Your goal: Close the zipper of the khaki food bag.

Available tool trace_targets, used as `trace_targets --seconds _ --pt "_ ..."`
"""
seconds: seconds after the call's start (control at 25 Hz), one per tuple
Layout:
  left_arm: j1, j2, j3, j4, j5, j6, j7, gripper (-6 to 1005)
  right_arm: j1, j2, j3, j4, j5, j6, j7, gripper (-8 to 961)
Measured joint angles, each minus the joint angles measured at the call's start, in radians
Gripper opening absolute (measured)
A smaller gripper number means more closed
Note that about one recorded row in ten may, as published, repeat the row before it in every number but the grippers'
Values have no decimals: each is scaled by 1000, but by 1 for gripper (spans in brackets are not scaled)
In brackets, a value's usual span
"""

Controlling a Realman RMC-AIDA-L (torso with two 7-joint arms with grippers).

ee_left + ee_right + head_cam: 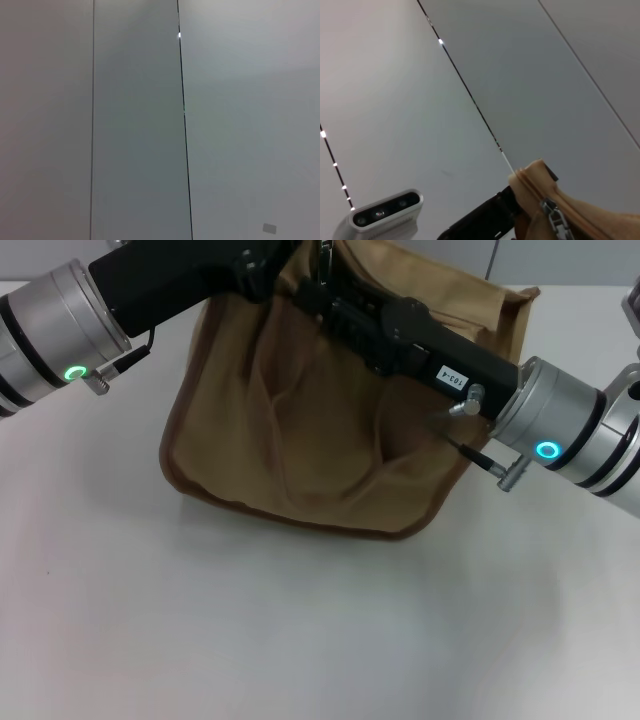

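The khaki food bag point(300, 440) stands on the white table, its top tilted away. My left gripper point(272, 272) reaches in from the upper left to the bag's top left end. In the right wrist view its black fingers point(487, 219) pinch the bunched end of the bag point(532, 182). The zipper's silver slider point(556, 222) sits on the khaki tape just beside that end. My right gripper point(318, 290) lies across the bag's top from the right, at the zipper line. The rest of the zipper is hidden behind the arms.
The white table point(300, 640) spreads in front of the bag. The left wrist camera housing point(385, 212) shows in the right wrist view. The left wrist view shows only grey wall panels point(140, 125).
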Motion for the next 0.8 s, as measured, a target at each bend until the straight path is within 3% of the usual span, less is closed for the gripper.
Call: trace_targets --seconds 0.32,0.8 --pt "-7 0 0 0 0 -21 0 28 3 -3 6 -5 2 -52 -2 399" --pt "-22 0 3 -2 1 -47 2 27 37 -4 7 -23 5 -25 22 395"
